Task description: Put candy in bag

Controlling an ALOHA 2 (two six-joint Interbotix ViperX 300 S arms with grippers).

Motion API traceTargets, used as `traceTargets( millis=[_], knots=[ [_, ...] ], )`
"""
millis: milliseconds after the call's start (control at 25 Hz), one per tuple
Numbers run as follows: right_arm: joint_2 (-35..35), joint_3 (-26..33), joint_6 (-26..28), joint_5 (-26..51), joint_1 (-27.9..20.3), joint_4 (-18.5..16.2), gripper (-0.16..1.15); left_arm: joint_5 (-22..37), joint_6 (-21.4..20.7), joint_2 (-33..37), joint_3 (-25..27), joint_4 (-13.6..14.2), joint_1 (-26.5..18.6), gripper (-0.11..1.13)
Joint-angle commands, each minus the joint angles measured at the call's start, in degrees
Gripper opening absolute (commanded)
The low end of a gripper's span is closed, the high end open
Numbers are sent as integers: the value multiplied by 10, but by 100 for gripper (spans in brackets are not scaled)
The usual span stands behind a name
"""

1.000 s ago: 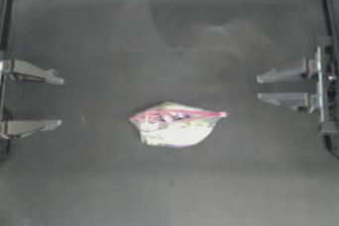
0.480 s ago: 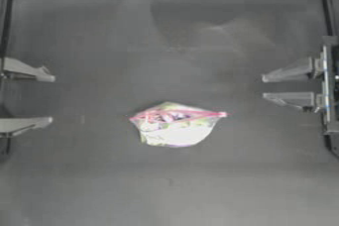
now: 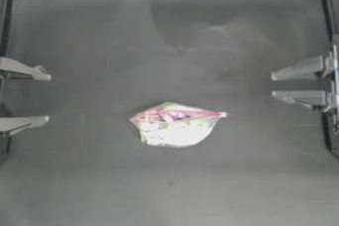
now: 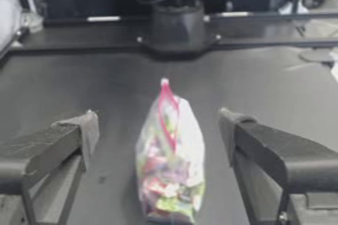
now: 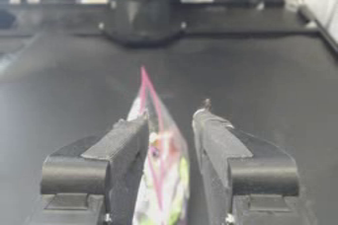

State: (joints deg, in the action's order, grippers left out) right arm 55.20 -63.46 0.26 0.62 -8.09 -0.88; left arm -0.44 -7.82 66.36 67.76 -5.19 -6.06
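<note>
Both arms drawn back to the table edges, nothing in either gripper.

Left gripper [image 3: 29, 97] sits at the left edge of the table [image 3: 172, 36], jaws pointing in toward the middle, spread wide apart w/ bare table between them. In its wrist view the 2 jaws frame the bag, which lies farther out on the table, well apart from the tips. Level pose, low over the surface.

Right gripper [image 3: 286, 87] sits at the right edge, a bit higher up the top view than the left one, jaws also pointing inward. Jaws parted but narrower than the left pair, holding nothing. In its wrist view [image 5: 170, 125] the bag shows through the gap between the jaws, but the top view puts it well clear of the tips.

Bag [image 3: 175, 125] lies on the table near centre, slightly toward the lower half in the top view, between the 2 arms & touching neither. Clear plastic, slumped, pink-red seal strip [image 3: 189, 116] running along its upper edge. Colourful contents show through [image 4: 170, 169].

Candy: no loose yellow-green piece visible on the table; can't tell if it's among the bag's contents.

Far rail & the opposite arm's base show at the back of each wrist view.
</note>
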Motion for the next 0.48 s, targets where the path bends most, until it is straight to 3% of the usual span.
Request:
traceTargets(
  millis=[40,480],
  knots=[
    [3,3,1,-6,0,3,73,-2,-1,7,-7,1,-4,101],
    [15,2,0,-4,-2,1,73,16,-1,26,-7,2,-13,101]
  ],
)
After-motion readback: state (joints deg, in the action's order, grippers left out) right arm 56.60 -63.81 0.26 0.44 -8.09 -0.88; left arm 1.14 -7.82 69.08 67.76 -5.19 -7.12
